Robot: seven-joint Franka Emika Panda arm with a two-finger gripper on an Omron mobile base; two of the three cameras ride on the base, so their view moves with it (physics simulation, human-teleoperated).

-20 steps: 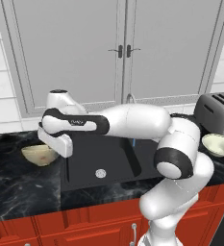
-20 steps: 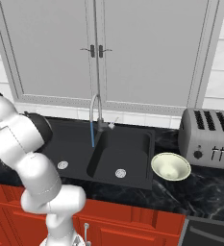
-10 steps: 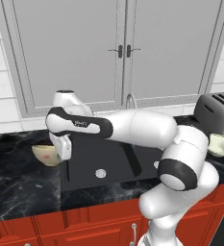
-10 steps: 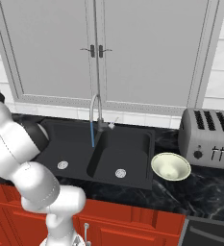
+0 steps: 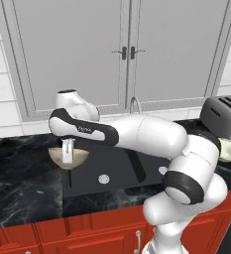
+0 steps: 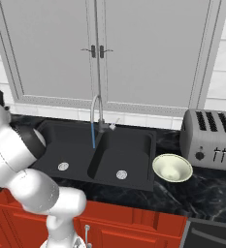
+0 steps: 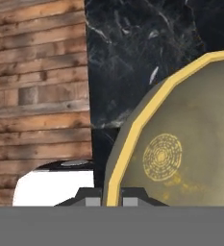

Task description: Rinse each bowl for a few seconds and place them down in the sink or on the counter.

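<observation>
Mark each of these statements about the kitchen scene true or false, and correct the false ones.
1. The gripper is shut on the tan-gold bowl, its jaws pinching the rim. True.
2. The tan-gold bowl is directly under the running water. False: it is held at the left edge of the sink, while the stream falls from the faucet near the divider between the basins.
3. The cream-white bowl stands on the counter in front of the toaster. True.
4. The cream-white bowl lies in the right basin. False: it is on the counter, right of the sink.
5. The cabinet doors above the sink are open. False: both are closed.
</observation>
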